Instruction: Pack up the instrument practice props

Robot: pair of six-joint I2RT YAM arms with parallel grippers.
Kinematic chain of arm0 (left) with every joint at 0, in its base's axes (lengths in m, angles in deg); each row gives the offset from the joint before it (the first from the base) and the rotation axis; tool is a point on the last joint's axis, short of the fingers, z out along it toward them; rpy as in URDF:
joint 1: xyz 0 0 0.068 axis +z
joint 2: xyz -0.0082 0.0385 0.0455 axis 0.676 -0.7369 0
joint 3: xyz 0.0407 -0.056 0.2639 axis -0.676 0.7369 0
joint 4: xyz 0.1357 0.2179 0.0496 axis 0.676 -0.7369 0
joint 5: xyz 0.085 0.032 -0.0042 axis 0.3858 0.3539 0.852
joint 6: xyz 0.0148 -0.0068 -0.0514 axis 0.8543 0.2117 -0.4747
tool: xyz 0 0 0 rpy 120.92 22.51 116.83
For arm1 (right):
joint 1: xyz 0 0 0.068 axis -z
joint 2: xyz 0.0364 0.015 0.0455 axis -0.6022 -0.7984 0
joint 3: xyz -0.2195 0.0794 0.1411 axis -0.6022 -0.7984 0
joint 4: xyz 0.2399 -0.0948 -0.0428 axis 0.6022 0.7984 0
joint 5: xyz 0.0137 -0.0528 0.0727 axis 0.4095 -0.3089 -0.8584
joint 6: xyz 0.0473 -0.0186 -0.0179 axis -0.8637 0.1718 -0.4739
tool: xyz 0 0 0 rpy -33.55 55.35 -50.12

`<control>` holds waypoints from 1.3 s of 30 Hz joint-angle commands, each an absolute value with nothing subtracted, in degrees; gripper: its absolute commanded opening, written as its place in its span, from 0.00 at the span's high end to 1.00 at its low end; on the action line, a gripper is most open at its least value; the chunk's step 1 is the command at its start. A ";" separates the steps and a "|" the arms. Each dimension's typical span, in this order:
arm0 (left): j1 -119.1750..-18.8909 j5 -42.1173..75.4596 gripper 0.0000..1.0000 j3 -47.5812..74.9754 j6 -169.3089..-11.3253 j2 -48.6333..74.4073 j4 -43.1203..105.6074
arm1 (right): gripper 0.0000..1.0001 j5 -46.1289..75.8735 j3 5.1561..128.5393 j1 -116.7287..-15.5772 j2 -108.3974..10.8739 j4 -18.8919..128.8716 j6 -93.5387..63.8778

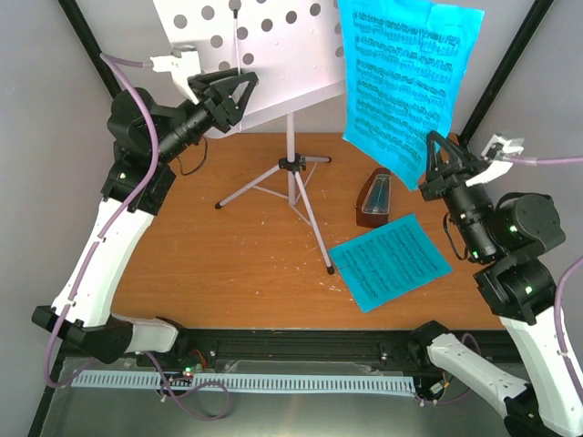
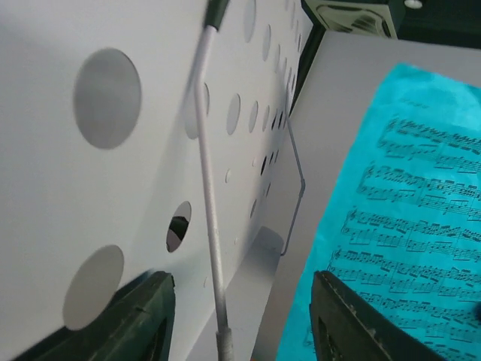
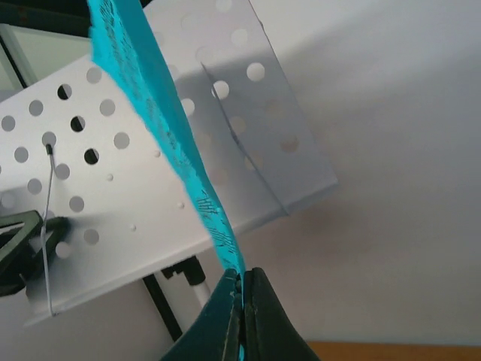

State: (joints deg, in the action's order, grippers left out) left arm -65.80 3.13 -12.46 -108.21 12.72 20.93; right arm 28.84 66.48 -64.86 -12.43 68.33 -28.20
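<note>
Top view, arms first.
- Left arm climbs from its base at 7 o'clock and bends at the elbow. Its forearm points toward 2 o'clock, at the lower edge of the stand's desk.
- Left pincer (image 1: 242,95) is spread wide. In the left wrist view a thin wire retainer (image 2: 209,218) runs up between the fingers (image 2: 131,320). We cannot tell whether it touches them.
- Right arm rises from 5 o'clock, wrist aimed toward 11 o'clock.
- Right pincer (image 1: 428,164) is clamped on the right edge of a hanging cyan sheet-music page printed black (image 1: 405,77). The right wrist view shows the paper pinched edge-on.

Counts:
- We count two cyan pages. One is held aloft at 1 o'clock. A second cyan page (image 1: 390,259) lies flat on the brown wooden surface (image 1: 209,264) at 4 o'clock.
- One silvery tripod music stand with hole-perforated desk (image 1: 264,55) stands at 12 o'clock.
- One brown pyramid metronome with clear front cover (image 1: 374,200) stands upright at 3 o'clock of the tripod, near the flat page.
</note>
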 commanded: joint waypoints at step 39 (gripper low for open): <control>-65.82 -14.02 0.01 25.06 -98.69 35.63 28.63 | 0.97 52.90 18.49 -64.80 4.52 94.73 -72.43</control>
